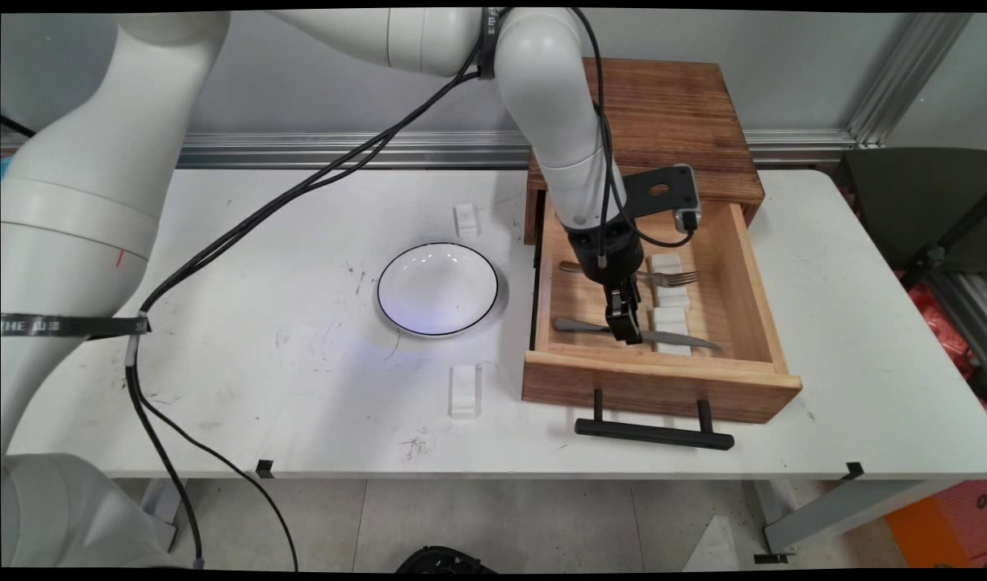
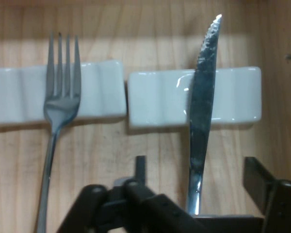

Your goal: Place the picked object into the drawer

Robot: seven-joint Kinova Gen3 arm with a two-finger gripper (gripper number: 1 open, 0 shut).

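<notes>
My black two-finger gripper [image 2: 198, 165] is down inside the open drawer, fingers [image 2: 141, 170] spread wide and pinching nothing. They straddle the handle of the steel table knife [image 2: 202, 111], one on each side, with a gap both ways; no contact that I can see. The knife is flat, polished and reflective, with a serrated edge near the tip. Its blade lies across a white glazed ceramic rest [image 2: 155, 99], a smooth ridged block. Just beside that sits a second white ceramic rest [image 2: 102, 90], same shape, carrying the tines of a steel four-tine fork [image 2: 62, 97] that runs parallel to the knife, apart from it. All of this lies on the floor of the light wooden drawer [image 1: 662, 387]: plain boards, visible grain, black bar handle [image 1: 654, 433] on the front. The drawer is pulled out from a darker wooden cabinet [image 1: 671, 113] at the back of the white table [image 1: 299, 242]. Out on the table, left of the drawer, are a round white plate with a thin black rim [image 1: 437, 289] and two more small white rests [image 1: 464, 390], one nearer than the plate and one beyond it, all well apart from me.
</notes>
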